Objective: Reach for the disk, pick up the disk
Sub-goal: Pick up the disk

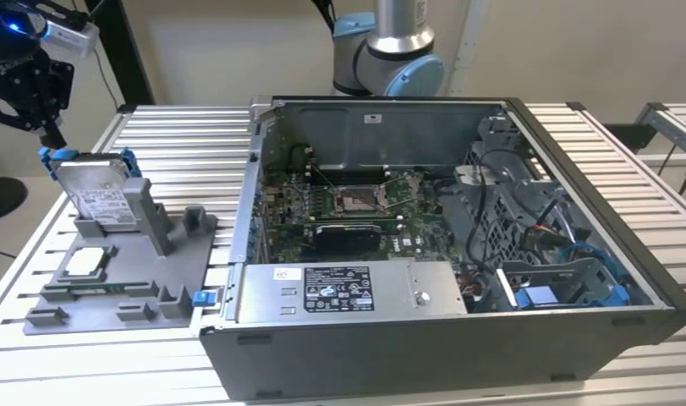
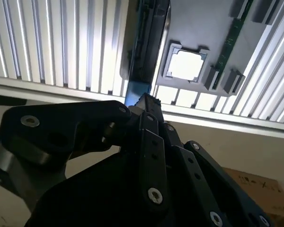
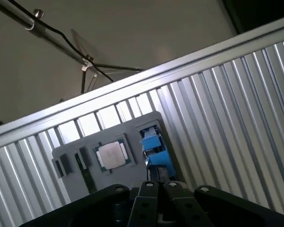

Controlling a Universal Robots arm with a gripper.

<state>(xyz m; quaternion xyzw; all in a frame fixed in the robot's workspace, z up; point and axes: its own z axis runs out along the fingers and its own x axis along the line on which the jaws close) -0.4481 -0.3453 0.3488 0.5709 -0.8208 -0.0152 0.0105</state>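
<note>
In the exterior view the black end effector (image 1: 52, 139) hangs at the exterior view's far left, its tip right at the upper corner of the disk (image 1: 98, 196); the disk stands tilted on edge in a grey fixture (image 1: 134, 288), label facing outward, with a blue rail along its upper edge; a small square chip (image 1: 85, 260) lies flat in the fixture just below it; the fixture rests on a ribbed metal worktop (image 1: 184, 127), beside an open computer case (image 1: 433, 338) towards the exterior view's right; whether the end effector is clenched or released cannot be told here.

In the second wrist view the end effector (image 2: 144, 99) points at the disk (image 2: 146, 47), seen edge-on as a dark strip with a blue end; the chip (image 2: 185, 65) sits near it in the fixture (image 2: 199, 19), with a green memory stick (image 2: 232, 40) farther along.

In the first wrist view the end effector (image 3: 158, 183) sits right against the blue-railed edge of the disk (image 3: 153, 142); the chip (image 3: 112, 155) lies just beside it; the grip remains unclear.
</note>
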